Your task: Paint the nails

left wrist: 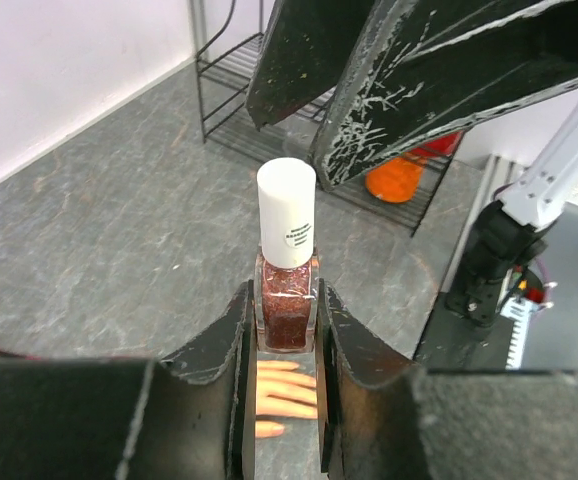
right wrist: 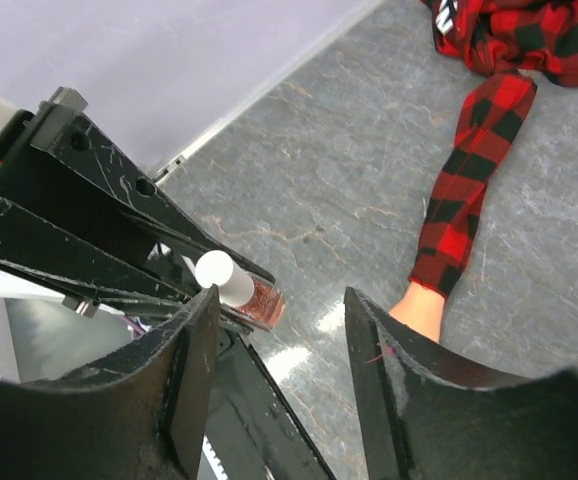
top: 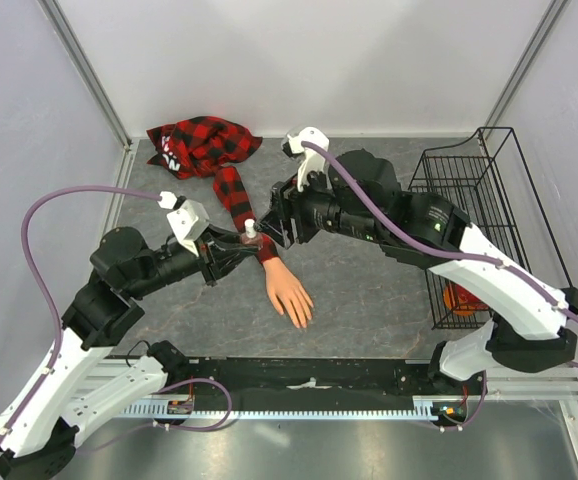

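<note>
The peach mannequin hand (top: 291,292) lies palm down on the grey table, coming out of a red-and-black plaid sleeve (top: 234,195). Its nails are too small to make out. My left gripper (top: 241,243) is shut on a small bottle of reddish glitter polish (left wrist: 287,305) with its white cap (left wrist: 287,215) on, held upright above the wrist; the fingers of the hand (left wrist: 287,390) show below it. My right gripper (top: 274,225) is open, its fingers (left wrist: 369,90) just over the cap. In the right wrist view the bottle (right wrist: 261,302) sits by its left finger, with the sleeve (right wrist: 469,190) at the right.
The rest of the plaid shirt (top: 199,145) is heaped at the back left. A black wire basket (top: 479,200) stands at the right with an orange object (top: 461,298) in it. White walls close in the back and sides.
</note>
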